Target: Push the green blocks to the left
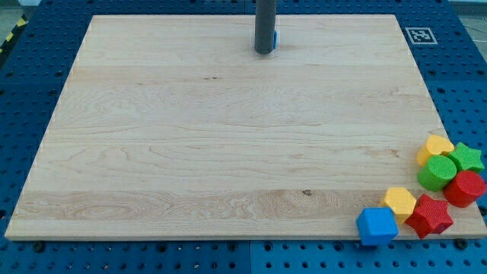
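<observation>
Camera view: nothing done yet. My tip sits at 12 o'clock on the surface; I have no jaws. The green cylinder and green star remain clustered at 4 o'clock, both still to push left.

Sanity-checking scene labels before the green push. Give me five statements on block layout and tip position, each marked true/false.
1. My tip touches a green block. False: it stands near the view's top edge, far from both.
2. The green round block and the green star sit side by side at the view's right. True.
3. The blue block lies near the bottom edge of the wooden board. True.
4. The blocks are spread evenly over the board. False: they cluster at its bottom-right corner.
5. A red round block lies next to the green round block. True.
</observation>
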You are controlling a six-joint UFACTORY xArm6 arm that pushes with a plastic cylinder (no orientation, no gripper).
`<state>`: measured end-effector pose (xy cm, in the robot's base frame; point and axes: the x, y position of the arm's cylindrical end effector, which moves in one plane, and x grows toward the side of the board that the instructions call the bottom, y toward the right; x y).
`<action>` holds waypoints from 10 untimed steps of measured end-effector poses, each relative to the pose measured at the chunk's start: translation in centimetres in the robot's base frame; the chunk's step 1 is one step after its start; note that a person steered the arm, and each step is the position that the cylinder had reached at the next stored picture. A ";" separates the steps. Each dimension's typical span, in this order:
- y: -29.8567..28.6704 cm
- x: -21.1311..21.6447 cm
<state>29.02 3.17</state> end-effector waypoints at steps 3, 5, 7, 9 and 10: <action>3.3 0.1; 7.2 1.0; 16.0 2.6; 27.5 8.9; 31.3 13.2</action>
<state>42.26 34.43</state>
